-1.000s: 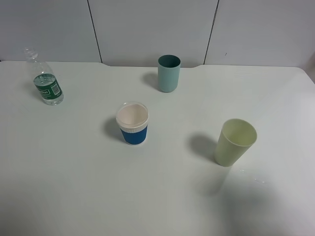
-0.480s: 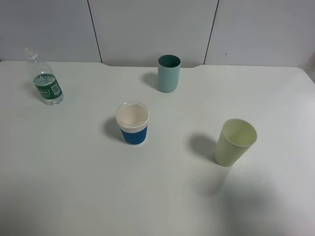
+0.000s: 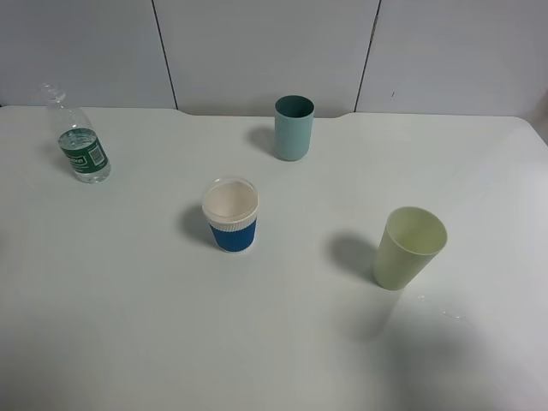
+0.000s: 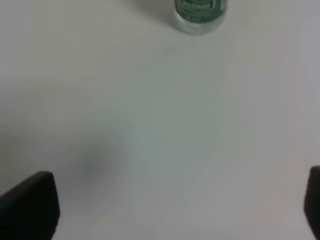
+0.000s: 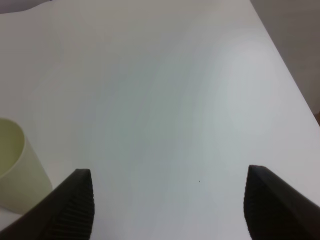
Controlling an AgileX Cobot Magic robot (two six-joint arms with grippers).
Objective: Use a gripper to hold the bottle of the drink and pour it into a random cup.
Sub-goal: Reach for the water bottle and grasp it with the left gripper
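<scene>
Standing upright, bottle (image 4: 200,14) well ahead of wide-spread left gripper (image 4: 172,205)

Lab-like test station: wide plain white table (image 3: 128,334), backed by seamed grey wall panels (image 3: 257,51).

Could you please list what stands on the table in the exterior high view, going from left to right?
The bottle of the drink → the blue and white paper cup → the teal cylindrical cup → the pale green tapered cup.
</scene>
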